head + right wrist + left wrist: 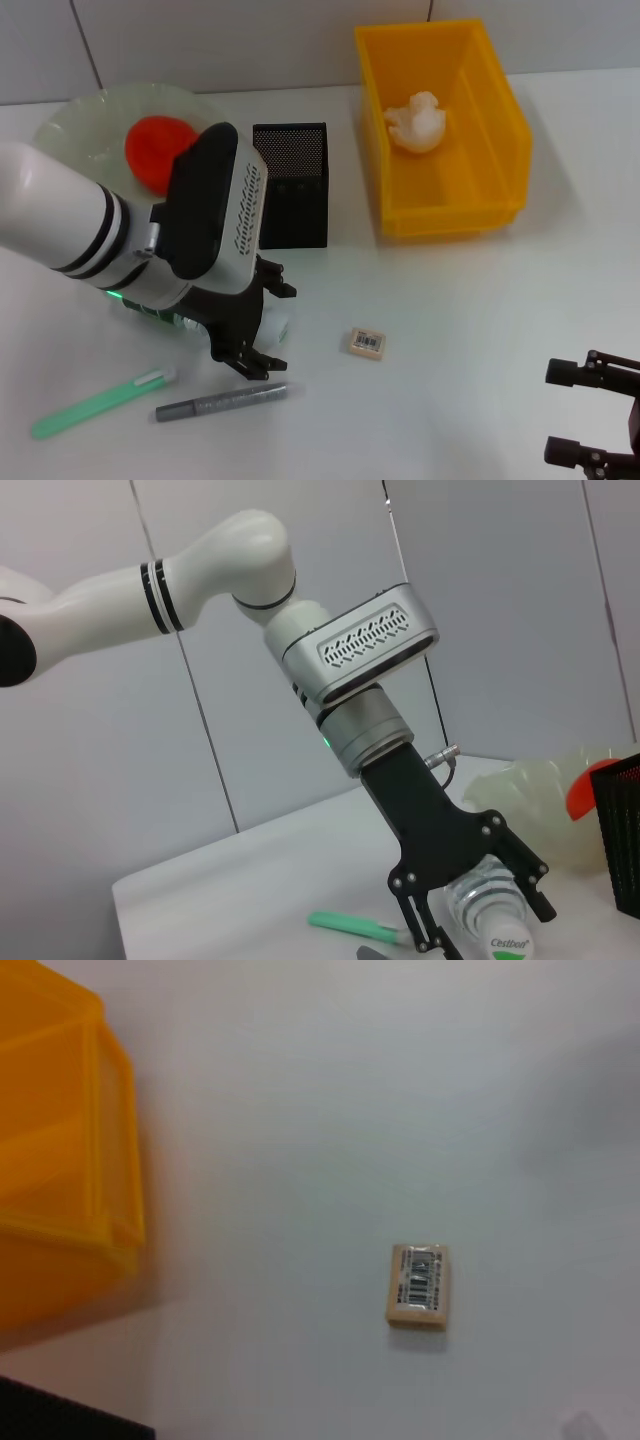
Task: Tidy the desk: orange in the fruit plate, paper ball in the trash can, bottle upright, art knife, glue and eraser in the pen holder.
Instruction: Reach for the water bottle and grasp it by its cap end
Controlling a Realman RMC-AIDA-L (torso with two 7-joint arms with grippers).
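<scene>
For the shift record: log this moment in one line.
left gripper: open around lying bottle | right gripper: parked | orange: plated | paper ball: binned | eraser: on desk

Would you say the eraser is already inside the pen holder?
No, the eraser lies on the white table, apart from the pen holder.

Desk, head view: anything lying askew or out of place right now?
Yes. The bottle lies on its side under the left end effector, whose fingers straddle it. The eraser, green knife and grey stick lie loose on the table, outside the pen holder.
</scene>
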